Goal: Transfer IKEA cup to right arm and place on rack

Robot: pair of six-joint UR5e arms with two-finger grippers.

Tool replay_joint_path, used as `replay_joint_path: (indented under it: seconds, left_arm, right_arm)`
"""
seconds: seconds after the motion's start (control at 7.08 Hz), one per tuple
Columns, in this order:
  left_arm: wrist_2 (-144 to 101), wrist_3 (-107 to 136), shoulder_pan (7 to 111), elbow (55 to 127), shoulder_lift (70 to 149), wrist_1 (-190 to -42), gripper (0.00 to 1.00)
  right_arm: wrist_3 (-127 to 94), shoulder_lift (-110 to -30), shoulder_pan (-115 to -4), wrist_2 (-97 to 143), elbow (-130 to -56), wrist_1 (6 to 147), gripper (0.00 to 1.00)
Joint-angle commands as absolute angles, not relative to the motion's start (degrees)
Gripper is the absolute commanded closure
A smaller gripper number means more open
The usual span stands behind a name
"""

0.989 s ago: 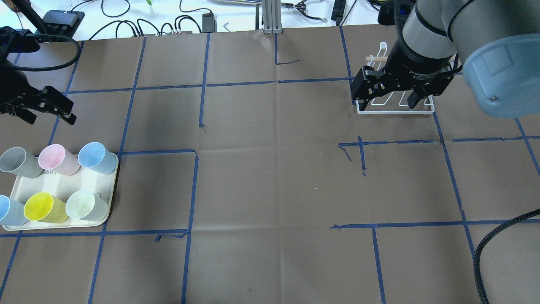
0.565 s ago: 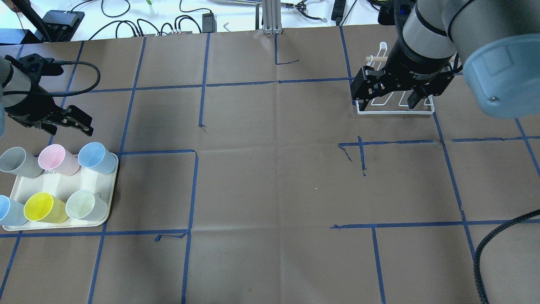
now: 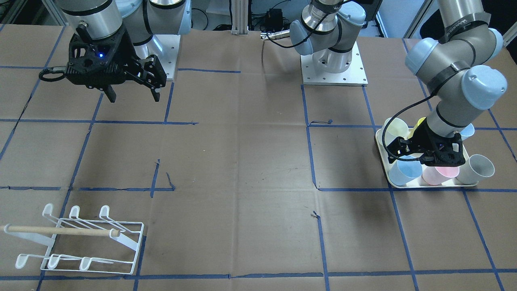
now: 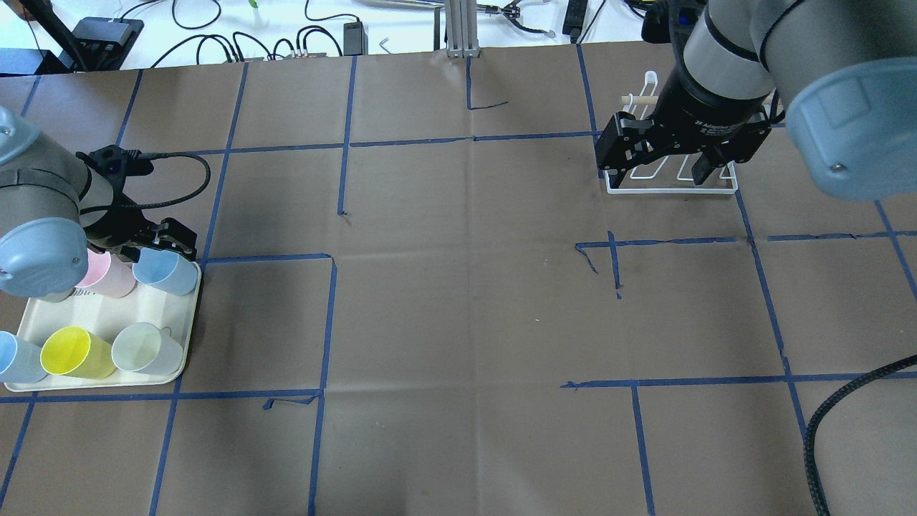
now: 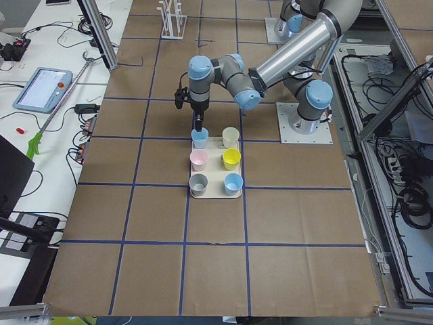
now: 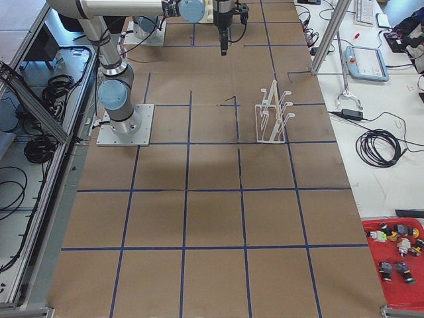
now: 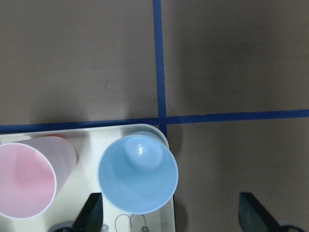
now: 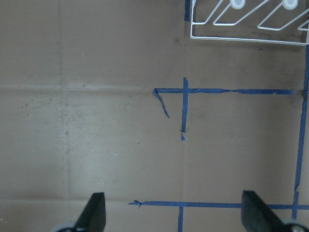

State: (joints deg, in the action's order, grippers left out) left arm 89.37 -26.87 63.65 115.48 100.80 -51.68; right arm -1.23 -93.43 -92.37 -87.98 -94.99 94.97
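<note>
Several IKEA cups stand on a cream tray (image 4: 100, 315). My left gripper (image 4: 159, 247) is open and empty, just above the light-blue cup (image 4: 168, 266) at the tray's far corner. In the left wrist view that blue cup (image 7: 137, 174) sits between the two fingertips (image 7: 91, 212), with the pink cup (image 7: 26, 179) beside it. My right gripper (image 4: 663, 161) is open and empty, held high near the white wire rack (image 4: 673, 189). The rack (image 3: 80, 242) with its wooden dowel stands empty.
The yellow (image 4: 71, 352), pale green (image 4: 143, 347) and second blue cup (image 4: 14, 358) stand in the tray's near row. The grey cup (image 3: 478, 167) shows in the front-facing view. Blue tape lines grid the brown table (image 4: 466, 322).
My left arm has swung in from the far left and come down over the tray's blue cup, now covering the grey cup from above. The right arm has not moved.
</note>
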Motion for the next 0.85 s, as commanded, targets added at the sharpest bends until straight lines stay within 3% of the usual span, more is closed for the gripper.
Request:
replay_joint_path:
  seconds: [0.0, 0.57, 0.71]
  left_arm:
    - [89.4, -26.6, 63.8, 116.5, 102.5, -49.5, 0.0]
    - [89.9, -26.9, 63.6, 117.1, 102.2, -49.8, 0.02]
    - [90.3, -27.3, 63.6, 116.5, 102.3, -49.9, 0.28]
  right_arm:
    - [-1.2, -93.4, -92.4, -88.0, -94.8, 95.0, 0.0]
    - [-1.2, -93.3, -92.4, -88.0, -95.0, 94.9, 0.0]
    - [-1.2, -93.4, -92.4, -88.0, -95.0, 95.0, 0.0]
